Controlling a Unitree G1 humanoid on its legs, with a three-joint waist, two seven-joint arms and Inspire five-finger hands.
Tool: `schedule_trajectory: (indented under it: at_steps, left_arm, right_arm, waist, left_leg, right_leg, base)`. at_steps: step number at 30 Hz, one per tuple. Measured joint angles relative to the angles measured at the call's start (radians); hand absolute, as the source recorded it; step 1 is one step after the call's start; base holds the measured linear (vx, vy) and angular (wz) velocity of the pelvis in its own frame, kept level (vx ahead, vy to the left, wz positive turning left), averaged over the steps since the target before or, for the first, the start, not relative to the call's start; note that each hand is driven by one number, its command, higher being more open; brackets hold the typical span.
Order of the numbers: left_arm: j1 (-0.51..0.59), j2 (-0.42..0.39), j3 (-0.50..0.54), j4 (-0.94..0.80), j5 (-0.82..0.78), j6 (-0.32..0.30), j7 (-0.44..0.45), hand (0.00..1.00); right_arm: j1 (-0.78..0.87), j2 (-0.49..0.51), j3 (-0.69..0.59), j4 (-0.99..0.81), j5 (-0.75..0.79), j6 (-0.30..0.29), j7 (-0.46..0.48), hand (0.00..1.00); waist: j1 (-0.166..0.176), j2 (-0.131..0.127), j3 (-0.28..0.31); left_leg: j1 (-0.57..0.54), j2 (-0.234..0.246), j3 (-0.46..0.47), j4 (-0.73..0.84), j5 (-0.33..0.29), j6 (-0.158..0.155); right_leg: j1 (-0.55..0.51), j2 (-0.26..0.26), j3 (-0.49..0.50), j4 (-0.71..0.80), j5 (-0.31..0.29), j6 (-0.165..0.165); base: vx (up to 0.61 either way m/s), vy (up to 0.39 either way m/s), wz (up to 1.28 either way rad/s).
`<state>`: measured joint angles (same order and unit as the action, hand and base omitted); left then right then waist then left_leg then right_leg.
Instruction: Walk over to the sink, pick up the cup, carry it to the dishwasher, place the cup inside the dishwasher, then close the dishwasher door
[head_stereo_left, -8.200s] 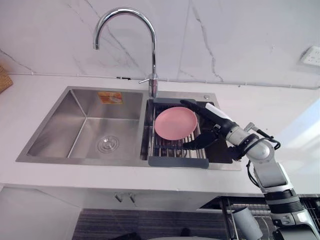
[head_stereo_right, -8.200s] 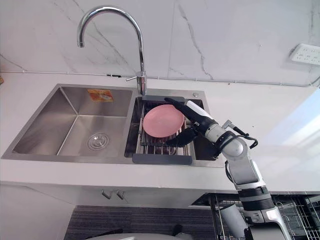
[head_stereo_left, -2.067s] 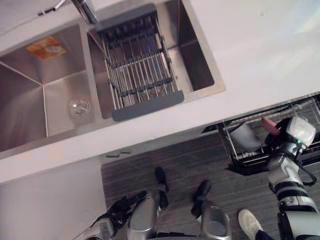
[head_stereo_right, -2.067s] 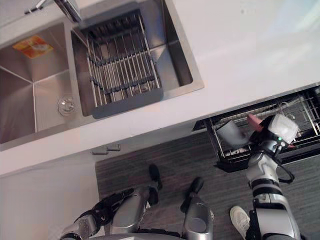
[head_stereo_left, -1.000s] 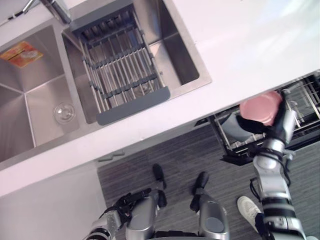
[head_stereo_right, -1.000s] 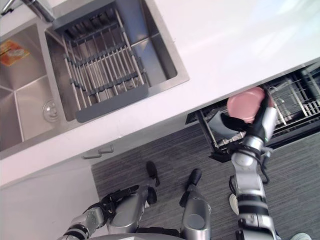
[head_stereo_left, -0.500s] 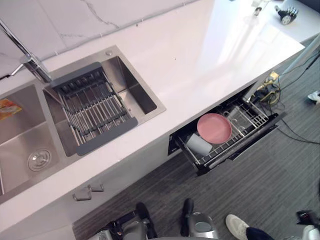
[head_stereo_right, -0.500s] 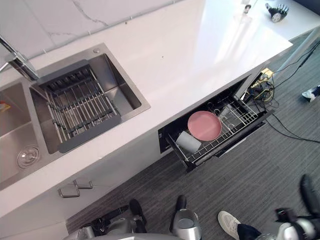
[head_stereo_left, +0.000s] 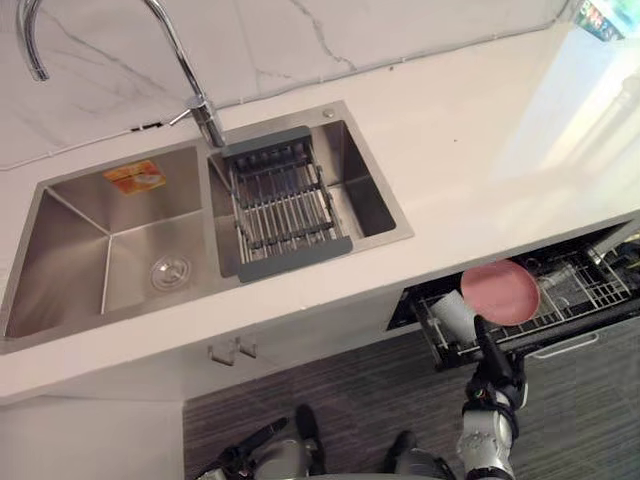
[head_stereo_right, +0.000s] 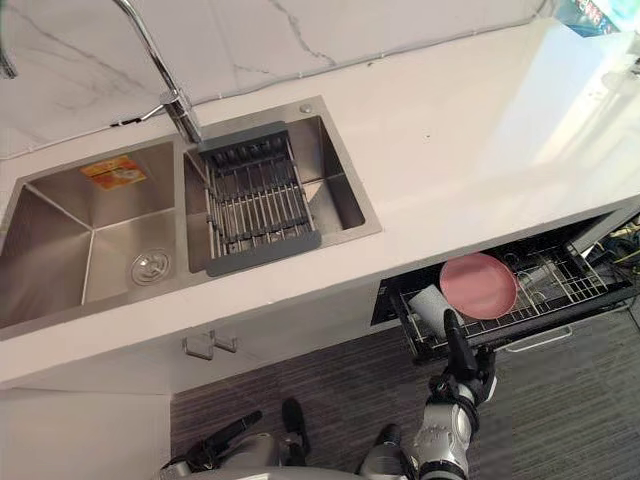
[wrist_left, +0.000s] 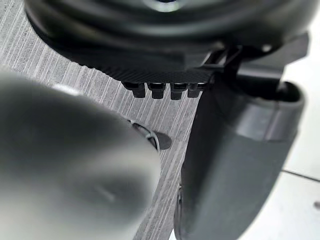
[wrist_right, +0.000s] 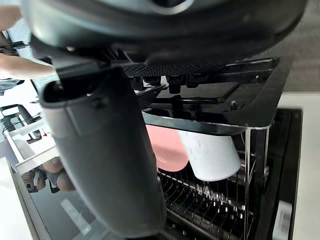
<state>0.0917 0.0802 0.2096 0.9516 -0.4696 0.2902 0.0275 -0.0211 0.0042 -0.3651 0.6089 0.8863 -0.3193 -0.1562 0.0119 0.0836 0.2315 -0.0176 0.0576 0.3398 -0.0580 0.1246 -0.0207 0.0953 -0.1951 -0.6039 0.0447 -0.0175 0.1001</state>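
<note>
- White cup (head_stereo_left: 452, 315): one, lying on its side in the dishwasher rack (head_stereo_left: 590, 298). I judge the walk, pick-up, carry and placing steps complete.
- Pink plate (head_stereo_left: 500, 292): one, in the same rack just beside the cup. I cannot tell whether the two touch.
- Dishwasher door (head_stereo_right: 540, 325): open, drawn out beneath the white countertop (head_stereo_left: 480, 130). Closing it is the one step I judge left.
- Right hand (head_stereo_left: 492, 368): just in front of the door's edge, below the cup. Its fingers are straight and close together, pointing toward the rack, and it holds nothing.
- Left hand (head_stereo_left: 240, 458): low on the robot's left over the grey floor (head_stereo_left: 330, 390), well apart from the dishwasher. Its fingers are loosely extended and it holds nothing.
- Steel sink (head_stereo_left: 70, 250): one, with two basins. There is one faucet (head_stereo_left: 207, 120) between the basins at the back.
- Drain rack (head_stereo_left: 285, 205): one, set across the basin nearer the dishwasher.
- Other items sit further along the dishwasher rack, past the plate, too small for me to name or count.
</note>
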Motion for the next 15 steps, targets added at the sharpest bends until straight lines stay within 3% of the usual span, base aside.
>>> schedule_trajectory:
  at_steps: [9, 13, 15]
  left_arm:
    - [0.033, -0.012, 0.052, 0.007, 0.043, -0.016, -0.052, 1.0]
    - [0.032, -0.015, 0.078, 0.007, 0.078, -0.02, -0.07, 1.0]
    - [0.032, -0.017, 0.078, 0.009, 0.078, -0.028, -0.078, 1.0]
  right_arm:
    - [-0.171, -0.113, 0.007, 0.085, 0.039, 0.083, 0.008, 1.0]
    - [-0.176, -0.137, 0.09, 0.073, 0.061, 0.095, 0.149, 1.0]
    - [-0.184, -0.137, 0.115, 0.061, 0.069, 0.102, 0.167, 1.0]
  waist:
    - [0.062, 0.009, 0.004]
    - [0.06, 0.023, 0.011]
    - [0.06, 0.037, 0.018]
  left_leg:
    - [-0.028, -0.002, -0.087, 0.037, 0.005, -0.012]
    - [-0.037, 0.012, -0.09, 0.045, 0.004, -0.013]
    - [-0.041, 0.025, -0.092, 0.043, 0.002, -0.011]
  right_leg:
    - [0.027, -0.004, -0.078, 0.021, -0.011, 0.0]
    - [0.024, 0.019, -0.071, 0.019, -0.017, -0.006]
    - [0.022, 0.036, -0.057, 0.013, -0.018, -0.008]
  base:
    - [-0.05, 0.031, 0.27]
    - [-0.07, 0.019, -0.01]
    - [-0.1, 0.004, 0.02]
